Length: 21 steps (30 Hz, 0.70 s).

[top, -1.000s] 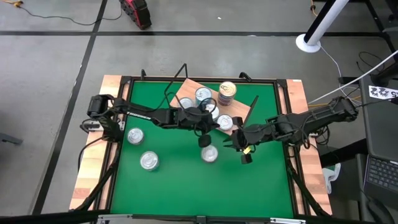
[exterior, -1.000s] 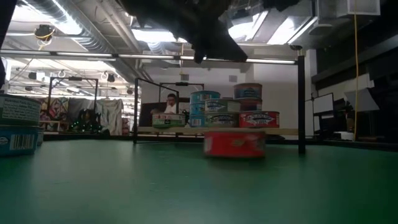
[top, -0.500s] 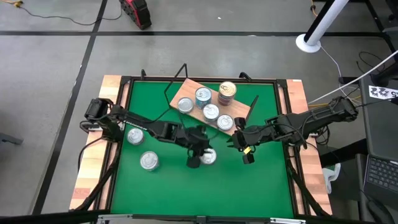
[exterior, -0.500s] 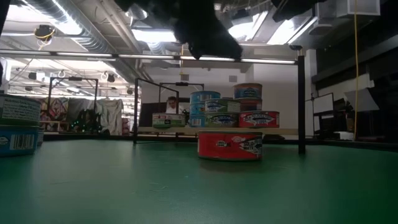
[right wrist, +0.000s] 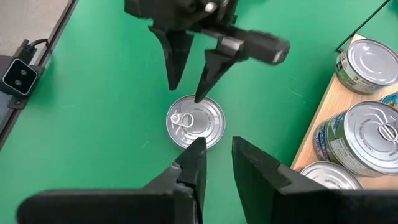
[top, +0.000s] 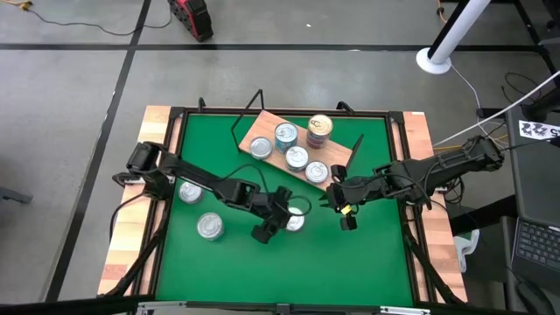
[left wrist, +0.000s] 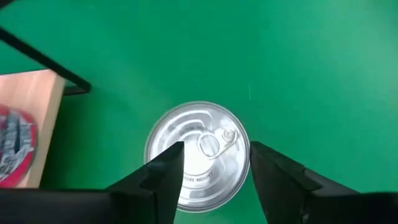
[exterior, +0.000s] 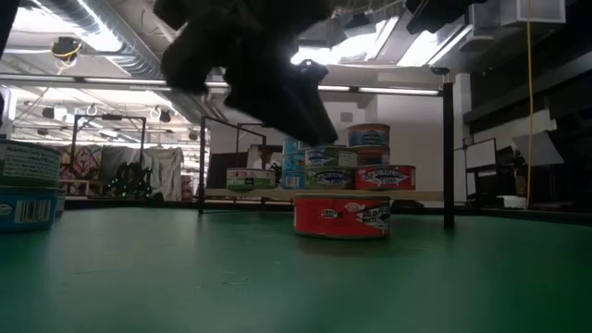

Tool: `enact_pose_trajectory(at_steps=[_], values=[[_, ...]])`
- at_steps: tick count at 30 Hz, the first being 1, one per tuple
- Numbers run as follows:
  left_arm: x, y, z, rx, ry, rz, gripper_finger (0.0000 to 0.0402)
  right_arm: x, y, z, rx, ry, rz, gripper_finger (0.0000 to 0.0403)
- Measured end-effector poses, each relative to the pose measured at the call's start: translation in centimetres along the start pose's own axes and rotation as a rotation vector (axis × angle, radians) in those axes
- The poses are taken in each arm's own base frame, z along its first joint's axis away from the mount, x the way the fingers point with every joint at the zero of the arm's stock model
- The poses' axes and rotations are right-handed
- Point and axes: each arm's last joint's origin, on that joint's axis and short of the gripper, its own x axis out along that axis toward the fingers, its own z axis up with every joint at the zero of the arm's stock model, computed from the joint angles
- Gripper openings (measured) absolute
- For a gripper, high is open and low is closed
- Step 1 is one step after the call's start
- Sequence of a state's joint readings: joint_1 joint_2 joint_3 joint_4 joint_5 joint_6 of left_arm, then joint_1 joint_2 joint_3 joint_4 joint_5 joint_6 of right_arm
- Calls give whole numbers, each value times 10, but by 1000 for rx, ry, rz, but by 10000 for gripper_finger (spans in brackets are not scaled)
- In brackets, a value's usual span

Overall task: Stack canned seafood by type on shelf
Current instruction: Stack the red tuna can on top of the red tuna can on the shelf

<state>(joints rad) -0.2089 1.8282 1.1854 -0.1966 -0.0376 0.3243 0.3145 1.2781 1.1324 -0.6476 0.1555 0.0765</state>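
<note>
On the green worktop (top: 227, 262) in the high view, the left hand (top: 278, 219) is hovering right over a loose tin (top: 296, 220) that's sitting just in front of the shelf (top: 262, 129). The right hand (top: 335, 199) is waiting just beside it, on the tin's other side. So the left one is nearer, basically on top of it already.

In the low view, the tin (exterior: 342, 216) is sitting flat on the green with its red label facing the camera, and the shelf (exterior: 324, 194) is right behind it with other tins lined up and stacked. A dark arm is hanging above, not touching the tin as far as I can see.

In the left wrist view, the fingers (left wrist: 165, 180) are standing apart, and the silver lid (left wrist: 198, 155) is lying straight ahead between them, pull tab up. It's round, so there's no long axis to worry about, I'd say it's just a straight drop.

In the right wrist view, the left hand (right wrist: 189, 74) is pointing down at the tin (right wrist: 196, 121) with its fingers parted, while the right hand's own fingers (right wrist: 193, 165) are sitting only a little apart, holding nothing.
</note>
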Motion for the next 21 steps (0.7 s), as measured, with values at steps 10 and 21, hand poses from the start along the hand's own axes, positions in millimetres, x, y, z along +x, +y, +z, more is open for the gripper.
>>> enact_pose_trajectory(at_steps=[10, 21], values=[[25, -10, -17, 216, 103, -54, 152, 0, 0, 0, 0, -1, 0, 79], [43, -12, -25, 317, 165, 17, 137, 0, 0, 1, 0, -7, -14, 79]])
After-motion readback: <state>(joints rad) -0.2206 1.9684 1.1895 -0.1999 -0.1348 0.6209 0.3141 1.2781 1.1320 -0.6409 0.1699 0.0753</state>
